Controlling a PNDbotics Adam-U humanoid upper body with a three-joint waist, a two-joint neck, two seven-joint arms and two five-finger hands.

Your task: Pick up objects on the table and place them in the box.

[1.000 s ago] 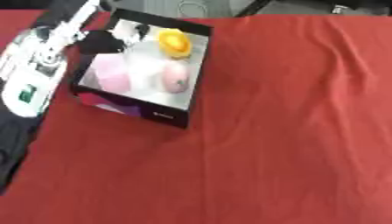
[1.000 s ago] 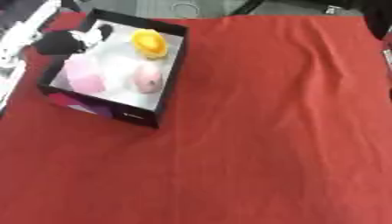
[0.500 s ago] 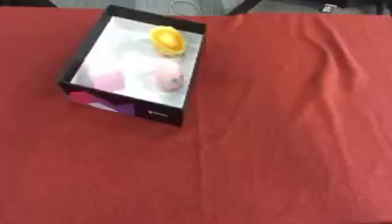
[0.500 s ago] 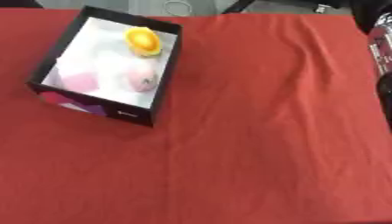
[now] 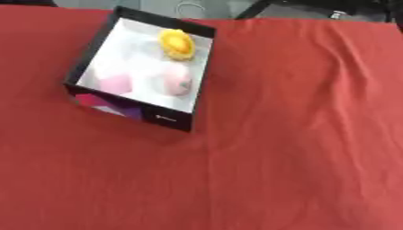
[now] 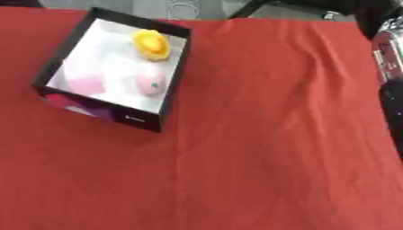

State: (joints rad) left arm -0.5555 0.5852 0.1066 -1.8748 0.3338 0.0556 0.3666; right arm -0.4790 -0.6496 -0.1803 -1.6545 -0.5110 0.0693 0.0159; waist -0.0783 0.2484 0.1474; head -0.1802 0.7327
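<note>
Neither hand is seen, only part of the right arm [image 6: 390, 67] at the right edge, well apart from the box [image 5: 169, 120] at upper left, where a yellow toy [image 5: 177, 44] and two pink things [image 5: 178, 81] are held.

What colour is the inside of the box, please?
White; the box is black outside. Left eye view shows it best.

We count one black-walled box [image 5: 130, 111] with a white floor, standing on one red cloth [image 5: 283, 148]. Inside the box we see three things: one yellow object [image 5: 177, 43] toward the far end and two pink objects, one rounded with a small dark spot [image 5: 178, 81] and one paler [image 5: 115, 83] beside it.
</note>
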